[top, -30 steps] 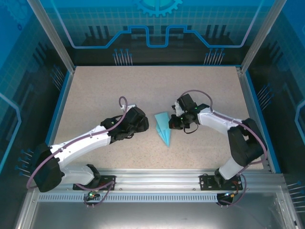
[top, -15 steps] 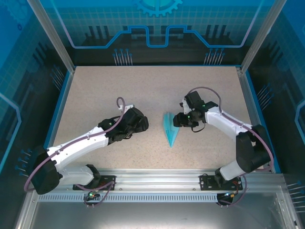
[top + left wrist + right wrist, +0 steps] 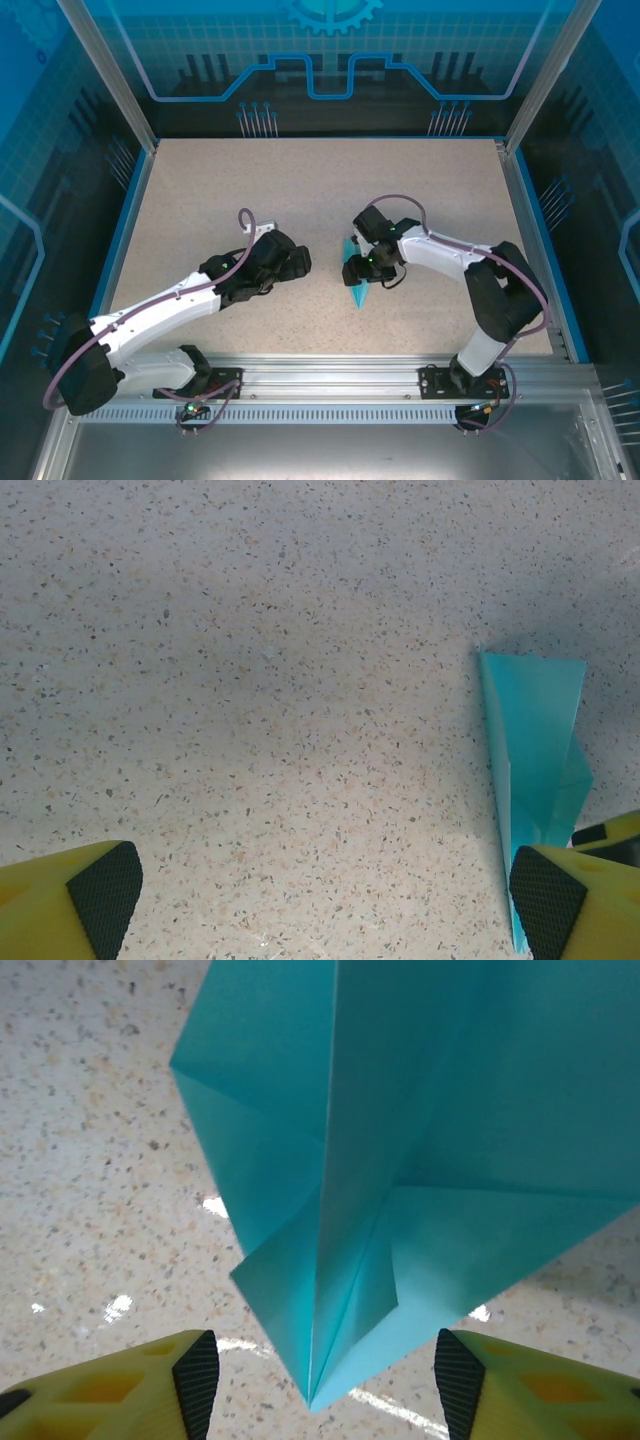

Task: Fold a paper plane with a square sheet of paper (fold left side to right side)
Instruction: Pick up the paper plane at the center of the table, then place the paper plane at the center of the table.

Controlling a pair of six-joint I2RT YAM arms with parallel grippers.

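Right arm has swung back over the paper plane (image 3: pixel 358 293), now a slim dart lying mid-surface (image 3: pixel 250 190) betw. both arms. Right gripper (image 3: pixel 320 1385) straddles it, jaws apart, nothing clamped. Left gripper (image 3: pixel 325 900) hovers just beside, jaws wide. Best next: press along the crease w/o dragging the paper. Both arms reach forward, wrists turned inward.

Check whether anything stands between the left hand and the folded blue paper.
Nothing visible does. Only bare table lies between the left hand and the folded paper. The right hand hovers over the paper from the other side, jaws open, not across that path.
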